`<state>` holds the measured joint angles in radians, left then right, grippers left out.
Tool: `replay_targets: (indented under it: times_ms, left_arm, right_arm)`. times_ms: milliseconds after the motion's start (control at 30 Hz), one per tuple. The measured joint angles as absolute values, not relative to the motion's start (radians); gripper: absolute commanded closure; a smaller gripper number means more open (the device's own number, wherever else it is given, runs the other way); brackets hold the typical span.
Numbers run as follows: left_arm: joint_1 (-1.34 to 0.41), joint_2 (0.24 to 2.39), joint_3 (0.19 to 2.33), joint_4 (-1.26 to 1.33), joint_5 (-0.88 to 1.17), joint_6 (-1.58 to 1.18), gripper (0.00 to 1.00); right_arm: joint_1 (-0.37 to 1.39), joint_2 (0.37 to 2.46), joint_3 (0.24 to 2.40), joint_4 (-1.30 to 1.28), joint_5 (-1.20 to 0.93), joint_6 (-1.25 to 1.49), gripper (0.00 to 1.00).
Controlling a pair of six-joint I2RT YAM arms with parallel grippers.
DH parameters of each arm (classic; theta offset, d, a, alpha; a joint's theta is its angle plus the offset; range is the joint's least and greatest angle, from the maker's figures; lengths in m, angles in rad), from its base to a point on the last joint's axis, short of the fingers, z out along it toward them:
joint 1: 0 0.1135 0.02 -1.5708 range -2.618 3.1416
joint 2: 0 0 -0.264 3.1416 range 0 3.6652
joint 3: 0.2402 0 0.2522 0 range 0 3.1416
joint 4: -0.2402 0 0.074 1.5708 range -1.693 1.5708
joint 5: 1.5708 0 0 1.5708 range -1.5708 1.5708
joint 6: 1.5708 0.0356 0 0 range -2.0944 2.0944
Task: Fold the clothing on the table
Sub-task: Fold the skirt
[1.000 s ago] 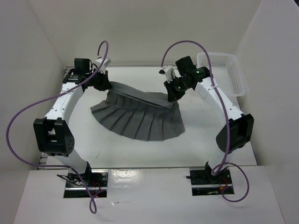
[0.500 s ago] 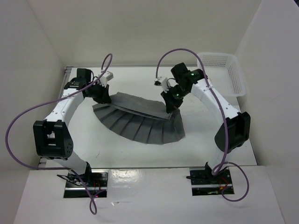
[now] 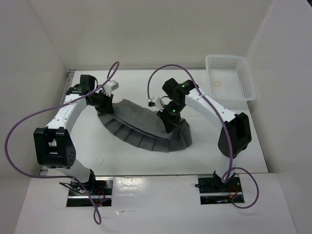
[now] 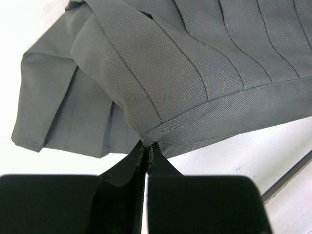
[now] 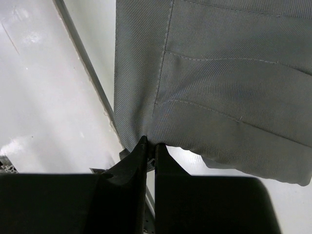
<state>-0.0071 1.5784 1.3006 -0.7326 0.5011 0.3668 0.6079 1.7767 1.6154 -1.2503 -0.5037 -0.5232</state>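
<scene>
Carried nearer than a second ago, doubling the clothing (image 3: 141, 131) over its own pleats into a narrower crescent at the middle of the table (image 3: 122, 156), and swung clear of the white basket (image 3: 229, 78) at far right. Pressed together on the raised waistband edge at both ends: left gripper (image 4: 146, 146) pinching the left corner, right gripper (image 5: 150, 144) the right.

The clothing (image 3: 146, 130) lies at the middle of the desk (image 3: 209, 146), the basket (image 3: 225, 57) behind it in the far right corner.
</scene>
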Motion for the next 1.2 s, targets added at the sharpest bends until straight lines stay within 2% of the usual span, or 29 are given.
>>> replay_targets:
  times_ms: [67, 133, 167, 200, 233, 267, 300, 400, 500, 833, 1000, 1033, 1067, 1133, 1200]
  left_arm:
    - [-0.007, 1.57, 1.288, -0.739, 0.496, 0.374, 1.0]
    - [-0.007, 1.56, 1.269, -0.745, 0.488, 0.389, 0.94]
    - [-0.007, 1.553, 1.255, -0.749, 0.481, 0.393, 0.86]
    - [-0.007, 1.546, 1.243, -0.756, 0.474, 0.398, 0.83]
    - [-0.007, 1.54, 1.231, -0.761, 0.467, 0.4, 0.78]
    - [-0.007, 1.533, 1.22, -0.764, 0.458, 0.407, 0.66]
    - [-0.007, 1.524, 1.211, -0.767, 0.447, 0.417, 0.64]
    - [-0.006, 1.485, 1.183, -0.77, 0.404, 0.421, 0.53]
    - [0.0, 1.448, 1.168, -0.77, 0.368, 0.425, 0.45]
    - [0.042, 1.46, 1.185, -0.719, 0.355, 0.392, 0.41]
    - [-0.002, 1.62, 1.272, -0.644, 0.396, 0.357, 0.42]
    - [-0.013, 1.662, 1.293, -0.63, 0.401, 0.355, 0.42]
    - [-0.022, 1.707, 1.316, -0.62, 0.406, 0.352, 0.42]
    - [-0.037, 1.789, 1.359, -0.603, 0.421, 0.34, 0.42]
    - [-0.04, 1.856, 1.393, -0.582, 0.432, 0.334, 0.36]
  right_arm:
    - [0.616, 1.781, 1.615, -1.251, -0.506, -0.523, 1.0]
    - [0.632, 1.792, 1.615, -1.251, -0.508, -0.524, 0.83]
    - [0.64, 1.802, 1.615, -1.252, -0.511, -0.525, 0.72]
    - [0.649, 1.81, 1.614, -1.252, -0.512, -0.524, 0.58]
    - [0.658, 1.819, 1.612, -1.253, -0.514, -0.524, 0.53]
    - [0.667, 1.828, 1.608, -1.256, -0.514, -0.527, 0.47]
    - [0.677, 1.838, 1.607, -1.259, -0.513, -0.529, 0.4]
    - [0.696, 1.85, 1.601, -1.264, -0.51, -0.535, 0.37]
    - [0.705, 1.85, 1.598, -1.268, -0.501, -0.534, 0.37]
    - [0.69, 1.848, 1.595, -1.244, -0.412, -0.48, 0.32]
    - [0.671, 1.847, 1.542, -1.161, -0.338, -0.408, 0.28]
    - [0.669, 1.85, 1.531, -1.146, -0.323, -0.394, 0.26]
    - [0.667, 1.854, 1.525, -1.134, -0.311, -0.379, 0.2]
    - [0.665, 1.868, 1.517, -1.106, -0.29, -0.351, 0.18]
    - [0.665, 1.884, 1.516, -1.081, -0.276, -0.329, 0.16]
